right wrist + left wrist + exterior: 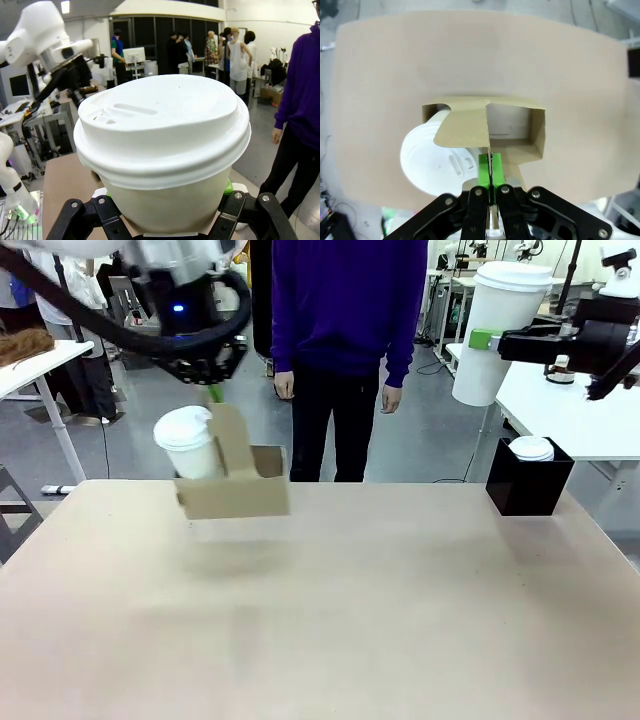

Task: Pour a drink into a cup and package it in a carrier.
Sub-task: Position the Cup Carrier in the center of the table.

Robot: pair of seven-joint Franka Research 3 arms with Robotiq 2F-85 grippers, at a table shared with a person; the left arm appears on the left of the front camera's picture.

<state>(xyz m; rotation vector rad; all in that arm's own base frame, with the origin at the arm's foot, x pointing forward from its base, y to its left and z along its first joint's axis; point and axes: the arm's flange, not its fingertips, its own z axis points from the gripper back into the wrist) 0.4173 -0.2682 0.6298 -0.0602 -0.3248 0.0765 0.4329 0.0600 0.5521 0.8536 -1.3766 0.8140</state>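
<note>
The brown cardboard carrier (pixel 236 492) hangs above the table's far left, its shadow on the tabletop below. My left gripper (pixel 213 392) is shut on its upright handle (pixel 465 127), green pads (pixel 484 172) pinching the card. A white lidded cup (pixel 188 443) sits in the carrier's left slot, and its lid (pixel 432 157) is seen from above in the left wrist view. The slot beside it (pixel 512 122) holds nothing. High at the right, my right gripper (pixel 497 340) is shut on a second white lidded cup (pixel 496 330) (pixel 165 145). The press pot with the drink is out of view.
A black square box (pixel 528 485) with white lids stands at the table's far right edge. A person in a purple top (pixel 345 310) stands behind the far edge, hands down. White tables stand beyond, left and right.
</note>
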